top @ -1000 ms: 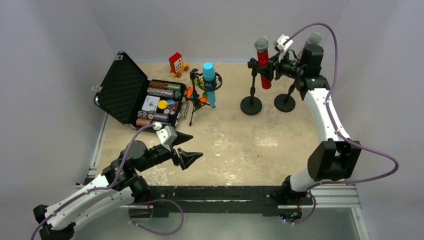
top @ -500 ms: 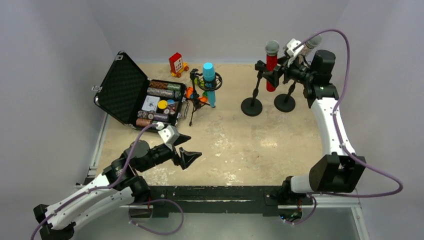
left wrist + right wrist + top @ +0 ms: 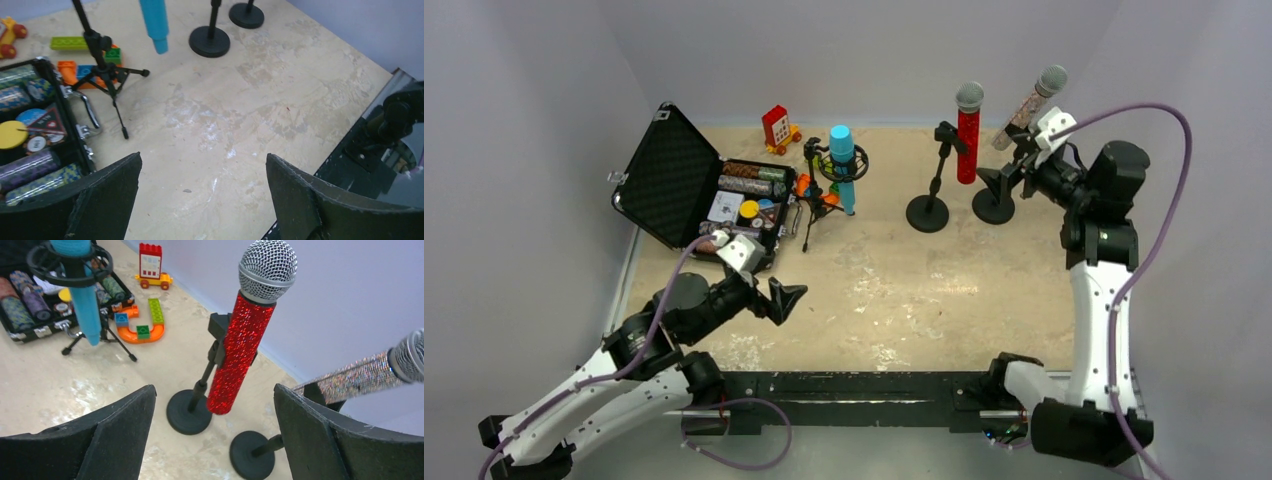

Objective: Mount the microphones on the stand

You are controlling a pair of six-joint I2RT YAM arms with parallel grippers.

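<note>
Microphone in red glitter (image 3: 240,350) stands upright in its clip, dead ahead of the right claw (image 3: 1006,170), which gapes empty. Silvery-pink microphone (image 3: 357,376) leans in the neighbouring stand (image 3: 252,452); cyan microphone (image 3: 842,165) hangs in a tripod ring (image 3: 70,262). Left claw (image 3: 203,157), also spread and empty, sits well apart over the desk (image 3: 904,290). Only the right wrist view shows the clips closely; all 3 look attached.

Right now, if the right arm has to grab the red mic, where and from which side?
Pinch the red mic mid-barrel, below the silver grille, coming in from the right gripper side. It hangs upright; its clip and stand occupy the far side, leaving this face bare.
</note>
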